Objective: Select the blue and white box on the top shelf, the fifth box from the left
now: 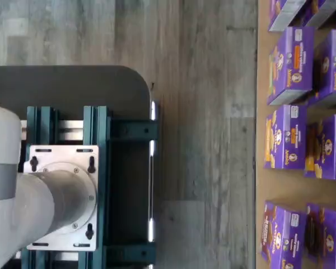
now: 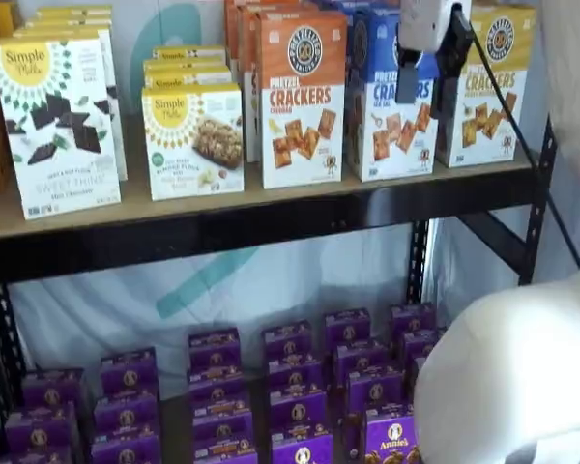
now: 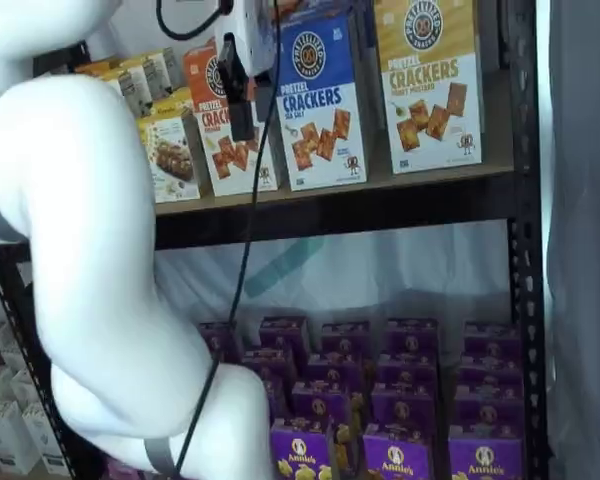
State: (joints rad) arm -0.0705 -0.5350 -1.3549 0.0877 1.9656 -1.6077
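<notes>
The blue and white box (image 2: 391, 130) (image 3: 320, 110) stands upright on the top shelf (image 2: 222, 208) (image 3: 380, 185), between an orange-topped and a yellow-topped cracker box. My gripper (image 2: 429, 87) (image 3: 237, 105) hangs from above in front of the box's upper half, on the camera side of it. Its two black fingers (image 2: 407, 82) show a plain gap, so it is open with nothing held. The wrist view shows neither the box nor the fingers, but the dark mount with teal brackets (image 1: 95, 185), my white arm, the floor and purple boxes.
The orange-topped cracker box (image 2: 303, 97) and the yellow-topped one (image 2: 488, 87) (image 3: 430, 80) flank the target. Simple Mills boxes (image 2: 58, 126) stand further left. Small purple boxes (image 2: 300, 387) (image 3: 400, 400) (image 1: 291, 67) fill the lower level. A black upright (image 3: 525, 200) and my white arm (image 3: 100, 280) (image 2: 512, 377) are close by.
</notes>
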